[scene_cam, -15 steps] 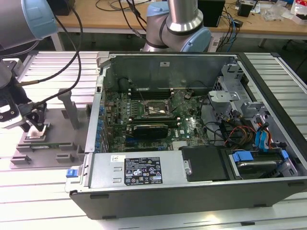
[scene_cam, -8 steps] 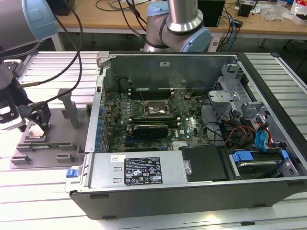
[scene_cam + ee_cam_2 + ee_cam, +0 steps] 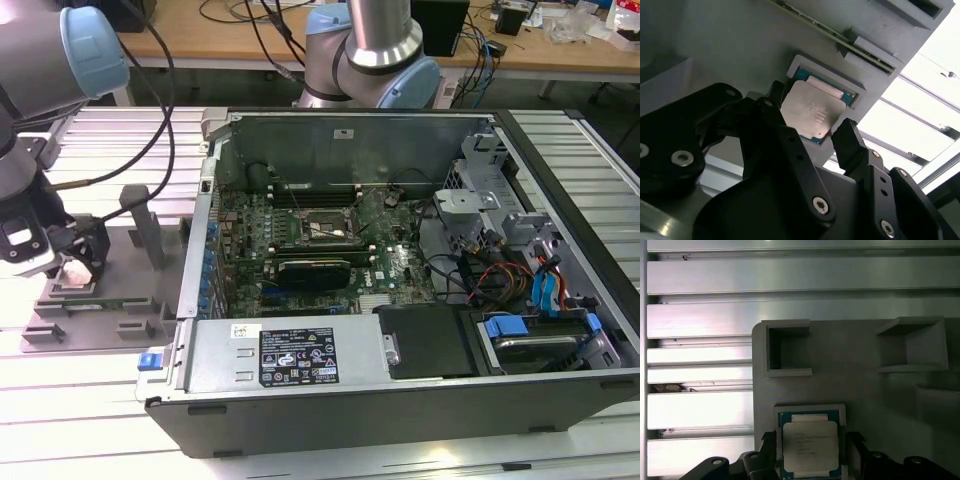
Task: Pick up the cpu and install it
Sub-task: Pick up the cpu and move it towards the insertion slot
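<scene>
The cpu (image 3: 815,102) (image 3: 810,445), a small square chip with a silvery top, lies flat in a shallow square recess of a grey fixture (image 3: 855,385). In both wrist views my gripper (image 3: 810,114) (image 3: 811,452) is open and low over it. One black fingertip (image 3: 776,97) stands at one edge and the other at the opposite edge, both very close. In the exterior view my gripper (image 3: 85,255) sits at the exterior view's left, over the grey fixture (image 3: 60,325). The black socket frame (image 3: 320,228) lies on the motherboard inside the open computer case (image 3: 350,410).
A long thin green memory stick (image 3: 855,47) (image 3: 105,298) rests in a slot of the same fixture. Grey upright posts (image 3: 145,225) rise from the fixture beside my gripper. The case wall (image 3: 205,200) stands between fixture and motherboard. Cables and drive bays (image 3: 530,290) fill the case's right side.
</scene>
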{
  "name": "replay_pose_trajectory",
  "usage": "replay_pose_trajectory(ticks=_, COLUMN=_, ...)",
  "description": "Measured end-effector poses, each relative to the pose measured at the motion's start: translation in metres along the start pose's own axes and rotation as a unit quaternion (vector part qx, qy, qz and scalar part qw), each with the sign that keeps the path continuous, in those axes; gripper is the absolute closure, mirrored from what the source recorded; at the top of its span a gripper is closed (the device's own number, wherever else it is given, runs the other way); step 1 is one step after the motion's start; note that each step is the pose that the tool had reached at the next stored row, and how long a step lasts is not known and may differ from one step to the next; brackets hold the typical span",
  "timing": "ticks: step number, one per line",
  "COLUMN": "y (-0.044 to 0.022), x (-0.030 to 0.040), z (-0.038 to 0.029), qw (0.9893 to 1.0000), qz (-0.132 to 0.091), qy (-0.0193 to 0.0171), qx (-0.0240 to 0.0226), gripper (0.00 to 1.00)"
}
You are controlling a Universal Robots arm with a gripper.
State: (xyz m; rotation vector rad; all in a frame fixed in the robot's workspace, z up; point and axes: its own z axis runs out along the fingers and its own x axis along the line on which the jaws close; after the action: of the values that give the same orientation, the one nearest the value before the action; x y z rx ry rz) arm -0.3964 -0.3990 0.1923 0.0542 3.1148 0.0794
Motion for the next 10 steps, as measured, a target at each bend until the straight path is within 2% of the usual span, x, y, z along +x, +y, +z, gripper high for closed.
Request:
replay_pose_trajectory(ticks=2, y=0.0004, x=-0.0040, z=0.0001, qw=1.0000, qz=0.000, qy=0.0049, qx=0.0007, gripper=0.34)
replay_pose_trajectory(ticks=4, y=0.0004, x=-0.0050, z=0.0004, qw=1.0000, qz=0.000, qy=0.0073, qx=0.0032, gripper=0.34)
replay_pose_trajectory(ticks=5, y=0.0003, x=-0.0050, z=0.0004, qw=1.0000, qz=0.000, qy=0.0075, qx=0.0046, gripper=0.34)
replay_pose_trajectory(ticks=10, y=0.0004, x=-0.0040, z=0.0009, qw=1.0000, qz=0.000, qy=0.0074, qx=0.0045, gripper=0.34)
